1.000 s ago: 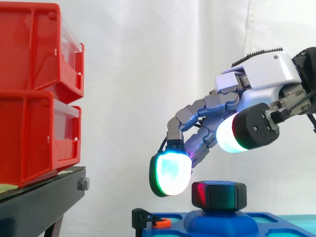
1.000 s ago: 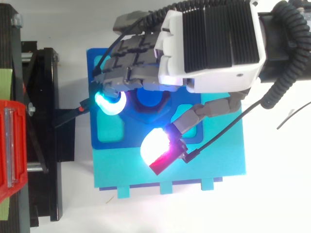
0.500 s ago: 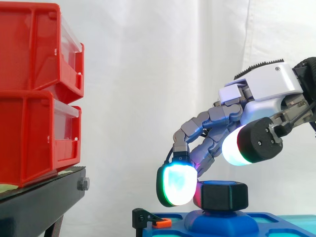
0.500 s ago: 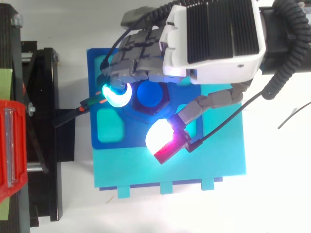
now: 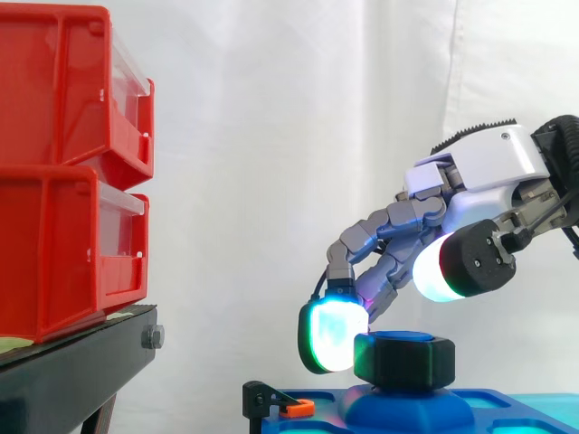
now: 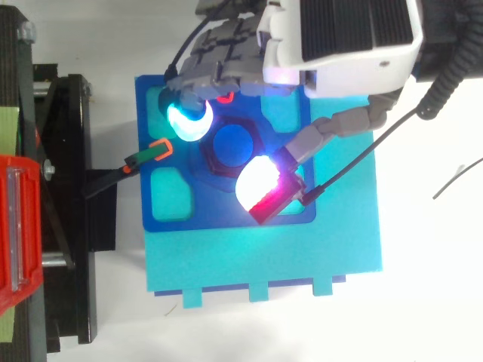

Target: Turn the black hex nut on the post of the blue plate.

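Count: one black hex nut (image 5: 404, 360), one post (image 5: 404, 405), one blue plate (image 6: 226, 215), one cyan base (image 6: 264, 260) under the plate. Two red bins, stacked: upper (image 5: 63, 90), lower (image 5: 63, 244). They sit on one black stand (image 5: 72, 371) at the left. One black clip with an orange tip (image 6: 158, 149) sits at the plate's left edge. Plate and base lie flat on the white desk (image 6: 423, 302).

Nut position: on top of the post, level, near the middle of the blue plate and well right of the bins.

My fingers (image 5: 333, 336): half-bent and spread wide, nothing clamped between them.

- The cyan-white pad hangs at the nut's left face in the side view. From above (image 6: 189, 121) it sits at the nut's upper-left corner. It's touching or just beside, can't call it from these angles.
- My thumb pad (image 5: 443, 271), white with a red band, is on the opposite side. From above (image 6: 256, 185) it overlaps the nut's lower-right edge. In the side view it floats clearly higher than the nut's top, so it isn't on the nut.
- The other fingers are bunched behind the cyan pad, above the plate's far side.

Net: the nut sits between finger pad and thumb pad, flanked but not pinched.
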You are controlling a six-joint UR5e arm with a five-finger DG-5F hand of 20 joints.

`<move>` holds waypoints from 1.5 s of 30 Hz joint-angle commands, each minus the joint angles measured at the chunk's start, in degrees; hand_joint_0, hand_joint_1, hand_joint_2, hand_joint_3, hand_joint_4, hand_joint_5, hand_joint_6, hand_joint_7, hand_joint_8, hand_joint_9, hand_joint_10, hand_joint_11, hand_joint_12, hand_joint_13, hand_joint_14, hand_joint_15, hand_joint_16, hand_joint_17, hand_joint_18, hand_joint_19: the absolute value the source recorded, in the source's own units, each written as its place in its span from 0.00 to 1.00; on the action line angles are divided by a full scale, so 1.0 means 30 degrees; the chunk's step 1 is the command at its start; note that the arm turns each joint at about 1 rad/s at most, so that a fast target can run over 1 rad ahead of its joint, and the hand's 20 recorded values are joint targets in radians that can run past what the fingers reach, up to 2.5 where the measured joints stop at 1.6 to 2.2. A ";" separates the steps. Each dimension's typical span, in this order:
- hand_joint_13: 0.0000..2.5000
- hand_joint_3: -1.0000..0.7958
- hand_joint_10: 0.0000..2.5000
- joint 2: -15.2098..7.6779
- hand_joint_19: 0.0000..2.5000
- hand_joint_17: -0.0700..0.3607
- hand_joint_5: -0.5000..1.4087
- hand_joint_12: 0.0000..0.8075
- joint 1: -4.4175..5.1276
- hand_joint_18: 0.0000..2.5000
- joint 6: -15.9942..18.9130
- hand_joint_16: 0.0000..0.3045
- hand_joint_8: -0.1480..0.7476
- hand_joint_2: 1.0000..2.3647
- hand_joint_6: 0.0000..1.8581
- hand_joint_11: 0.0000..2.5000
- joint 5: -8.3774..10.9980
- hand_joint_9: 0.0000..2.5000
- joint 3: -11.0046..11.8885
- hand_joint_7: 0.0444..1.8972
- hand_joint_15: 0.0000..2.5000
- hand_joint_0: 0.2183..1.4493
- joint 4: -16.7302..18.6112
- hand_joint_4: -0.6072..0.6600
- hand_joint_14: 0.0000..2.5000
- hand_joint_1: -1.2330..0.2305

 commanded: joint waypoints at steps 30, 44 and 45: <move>0.19 0.28 0.00 0.0000 0.13 0.43 0.19 0.45 -0.0174 0.13 -0.0242 0.17 0.45 0.00 0.27 0.04 -0.0080 0.22 0.0938 0.48 0.07 0.22 -0.0368 0.70 0.00 0.60; 0.19 0.28 0.00 0.0000 0.13 0.43 0.19 0.45 0.0968 0.13 -0.0183 0.17 0.46 0.00 0.27 0.04 0.1297 0.23 -0.0029 0.48 0.07 0.22 -0.0163 0.70 0.00 0.60; 0.19 0.28 0.00 0.0000 0.13 0.43 0.19 0.45 0.0968 0.13 -0.0183 0.17 0.46 0.00 0.27 0.04 0.1297 0.23 -0.0029 0.48 0.07 0.22 -0.0163 0.70 0.00 0.60</move>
